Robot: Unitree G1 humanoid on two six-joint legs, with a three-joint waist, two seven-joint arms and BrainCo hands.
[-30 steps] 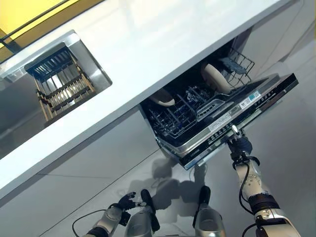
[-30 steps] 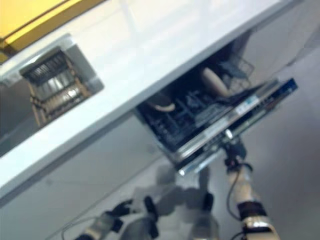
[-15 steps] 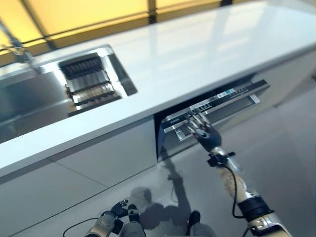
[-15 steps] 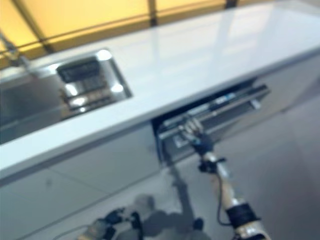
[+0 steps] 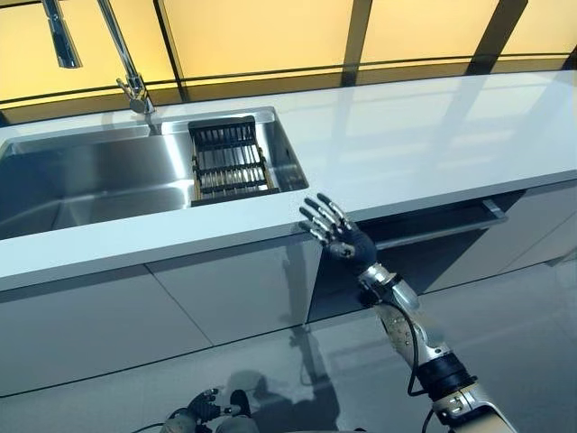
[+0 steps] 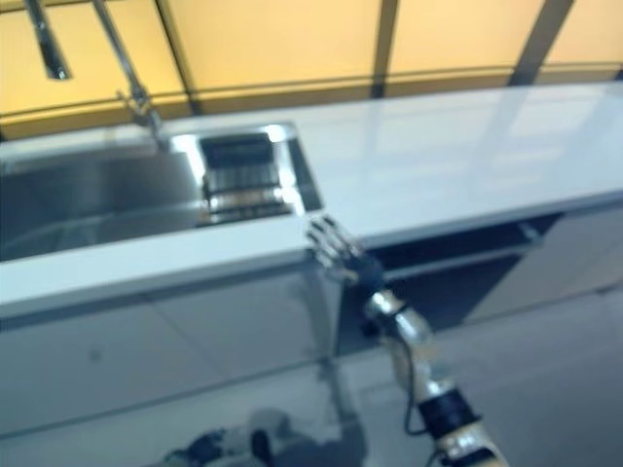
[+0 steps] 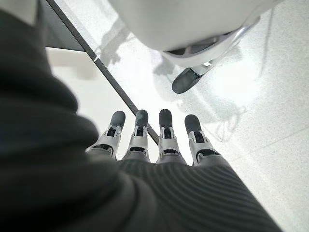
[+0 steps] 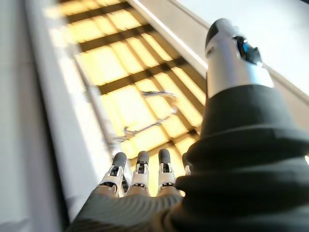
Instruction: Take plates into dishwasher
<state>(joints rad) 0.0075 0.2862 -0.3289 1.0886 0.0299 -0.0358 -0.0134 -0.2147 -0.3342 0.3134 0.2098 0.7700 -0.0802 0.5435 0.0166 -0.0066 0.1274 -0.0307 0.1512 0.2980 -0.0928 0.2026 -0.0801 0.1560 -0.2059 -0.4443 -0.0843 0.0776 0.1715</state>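
The long white bench carries no plates I can see; the dishwasher beneath, at four o'clock, looks nearly shut. The right hand hovers splayed and empty at its edge and might knock it. The left hand hangs straight-fingered.

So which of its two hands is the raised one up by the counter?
The right hand: it is lifted, fingers spread, at the white counter's front edge beside the dishwasher door. The left hand hangs low near the floor.
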